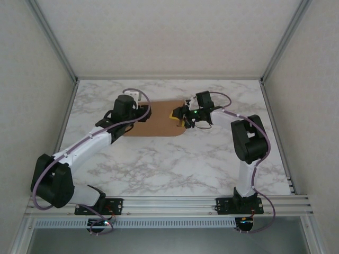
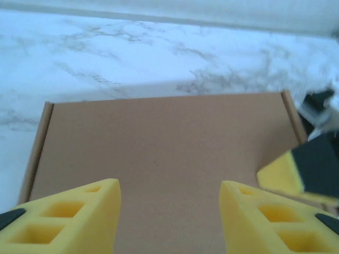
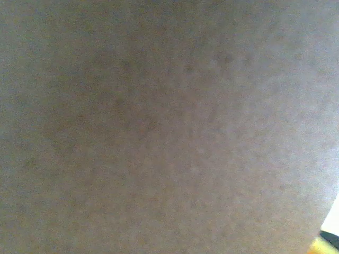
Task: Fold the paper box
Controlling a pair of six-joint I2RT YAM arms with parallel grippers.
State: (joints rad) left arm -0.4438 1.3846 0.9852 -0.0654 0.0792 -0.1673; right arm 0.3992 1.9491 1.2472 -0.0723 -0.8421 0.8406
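**Paper box lying mid-counter between both grippers, open marble all round**

The paper box (image 1: 159,120) is lying flat on the far half of the counter (image 1: 175,164), roughly centred between left and right. In the left wrist view, its left side wall (image 2: 36,153) and right side wall (image 2: 293,114) are standing up as thin raised edges. Its far edge is running straight, with bare marble beyond it.

The left gripper (image 2: 168,193) is hovering over the box's far-left part. Its yellow fingers (image 2: 79,214) are standing apart, with nothing between them but the cardboard panel below.

The right gripper (image 1: 183,117) is sitting at the box's right edge, and one of its yellow pads (image 2: 283,172) is showing just beside the right side wall. Whether it is clamping that edge or merely touching it, I cannot tell. In the right wrist view, cardboard is sitting blurred and very close to the lens.

White, grey-veined counter is lying open near, left and right of the box. Pale panels are closing in the left, right and far sides, and a metal rail (image 1: 169,203) is carrying both arm bases along the near edge.
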